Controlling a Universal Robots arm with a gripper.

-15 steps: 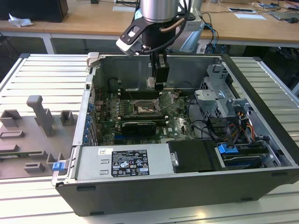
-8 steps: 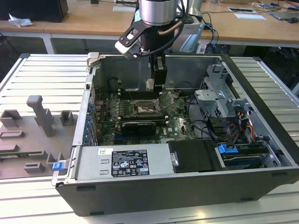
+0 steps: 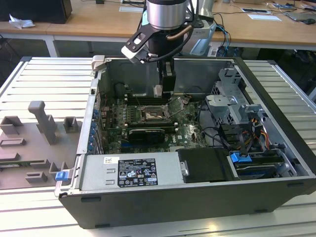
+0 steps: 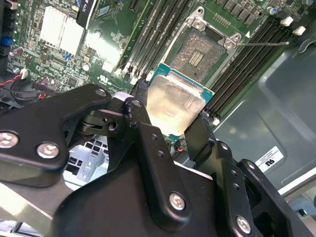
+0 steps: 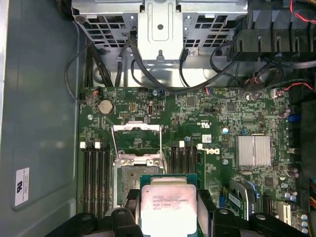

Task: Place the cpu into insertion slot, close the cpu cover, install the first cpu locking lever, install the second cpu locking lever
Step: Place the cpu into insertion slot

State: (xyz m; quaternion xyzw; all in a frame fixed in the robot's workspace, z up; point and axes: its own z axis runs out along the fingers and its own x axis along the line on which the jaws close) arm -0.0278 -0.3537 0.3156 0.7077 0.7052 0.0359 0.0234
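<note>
Gripper (image 4: 173, 111) clamps cpu (image 4: 174, 98) by its edges above open insertion slot (image 4: 200, 53).

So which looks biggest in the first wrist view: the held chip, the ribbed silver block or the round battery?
The chip, though nearness to the camera inflates it
The ribbed silver block
The round battery

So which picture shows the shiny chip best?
The second wrist view: the cpu sits mid-picture, silver top clear, pinched in the gripper. The first wrist view cuts off part of it; in the exterior view it is a tiny pale speck.
</note>
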